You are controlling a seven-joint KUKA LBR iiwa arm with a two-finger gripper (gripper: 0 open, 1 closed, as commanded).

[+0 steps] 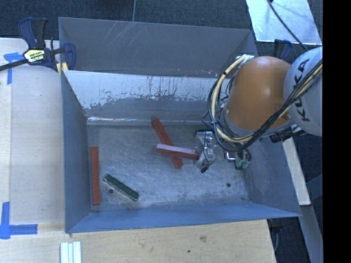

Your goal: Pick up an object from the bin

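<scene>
Looking down through the camera view: the arm reaches in from the right, its orange cover wrapped in looping cables. The jaws sit low over the floor of the grey bin, in its right half. Released or clenched? I cannot tell; the tip is a small dark knot of metal against the grey.

Immediately left of the jaws lies a pinkish-red bar, flat and nearly level across the bin floor. Its right end comes just beside the jaws, and whether it actually touches them I cannot say. It is the nearest piece to them by a good way.

A darker red-brown bar crosses that one on a slant. It starts up and to the left of the jaws and runs down to an end just left of them and a little lower. The pinkish bar looks to lie on top where they cross.

Well apart on the far left, an orange-red stick lies lengthwise along the foot of the bin's left wall. Down and left of the jaws, near the front wall, a dark green bar rests at a slant, just beside the orange-red stick's lower end.

All four pieces lie on the bin floor.
</scene>
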